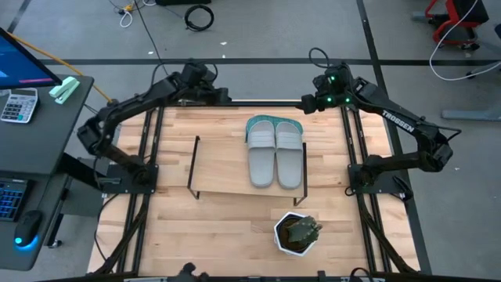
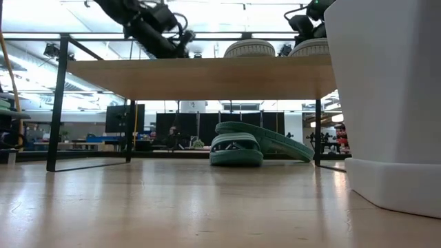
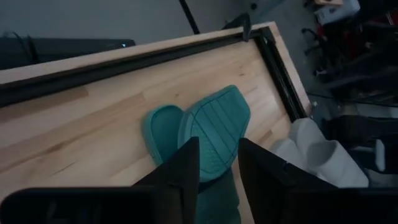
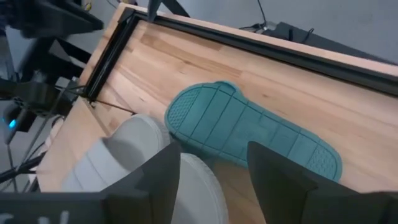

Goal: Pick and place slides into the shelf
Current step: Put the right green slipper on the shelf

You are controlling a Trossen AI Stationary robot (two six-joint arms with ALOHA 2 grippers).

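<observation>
Grey slides [image 1: 275, 154], both of them, already sit side by side on the right half of the shelf [image 1: 223, 163], so I reckon we're halfway. Two teal slides [image 2: 248, 145] lie overlapping on the bench [image 1: 203, 227] at the far edge, partly under the shelf. My left gripper [image 3: 217, 171] hovers above them, fingers parted, grasping nothing. Right gripper [image 4: 213, 171] waits nearby, also released and empty. Next I'd drop onto one teal slide without dragging its twin along. Shelf's left half is bare.
</observation>
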